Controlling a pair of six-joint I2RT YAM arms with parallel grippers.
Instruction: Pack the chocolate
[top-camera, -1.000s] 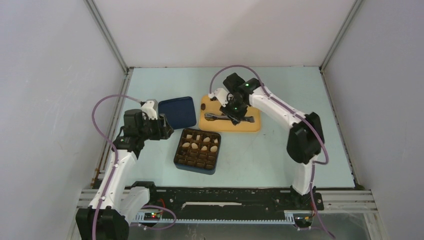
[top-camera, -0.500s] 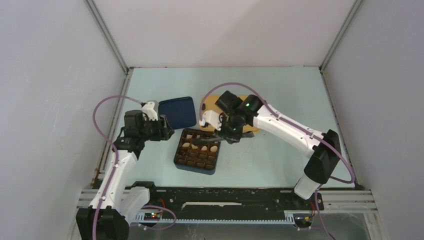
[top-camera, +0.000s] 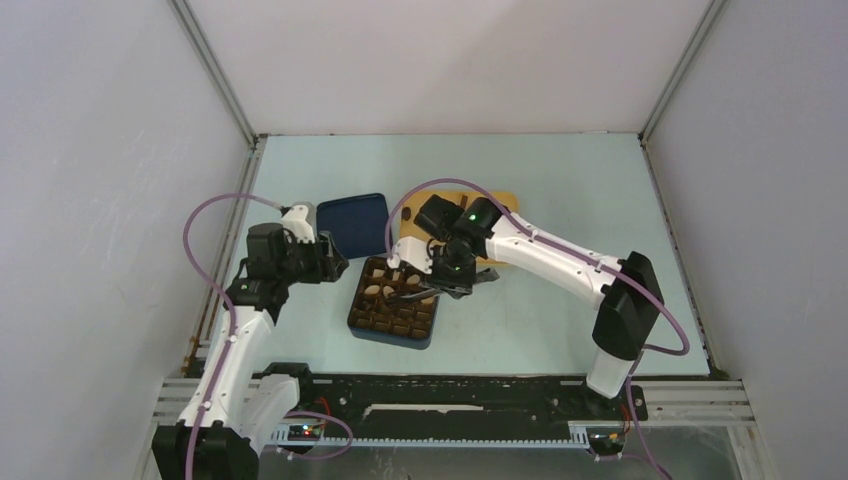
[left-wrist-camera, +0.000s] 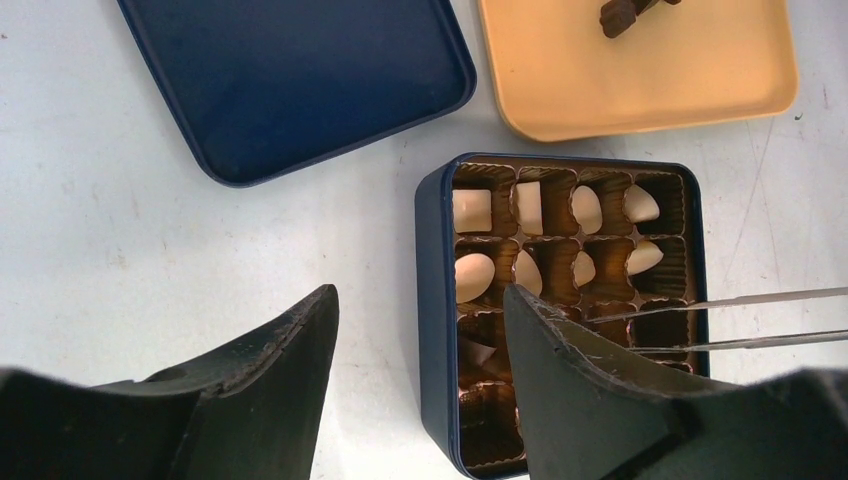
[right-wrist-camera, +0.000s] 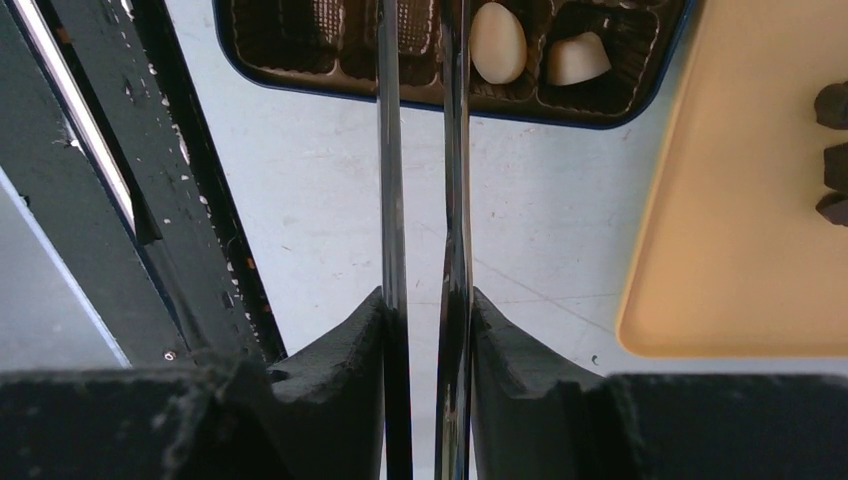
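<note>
The white chocolates (left-wrist-camera: 473, 275) sit in the box (left-wrist-camera: 432, 400), one to a cell of its brown gridded insert (left-wrist-camera: 553, 240). I count eight of them, filling the two rows nearest the tray (left-wrist-camera: 650, 80). The cells nearer the arms look dark, and I cannot tell what is in them. A few dark chocolates (right-wrist-camera: 835, 105) lie on the yellow tray, just beyond the box and close to the tray's edge.

A pair of long metal tweezers (right-wrist-camera: 388, 180) reaches over the box, its prongs lying across the third row of cells. The prongs are a little apart. I cannot tell from any view whether a piece is caught between their tips. My right end effector (right-wrist-camera: 425, 300) is partly open, holding the tweezers around their middle, and hovers above the bench (left-wrist-camera: 150, 280) between the box and the tray.

My left end effector (left-wrist-camera: 418, 300) hangs with its fingers spread wide and nothing between them, above the bench at the box's left side. The dark blue lid (left-wrist-camera: 300, 80) lies flat on the bench, apart from the box and beside the tray.
</note>
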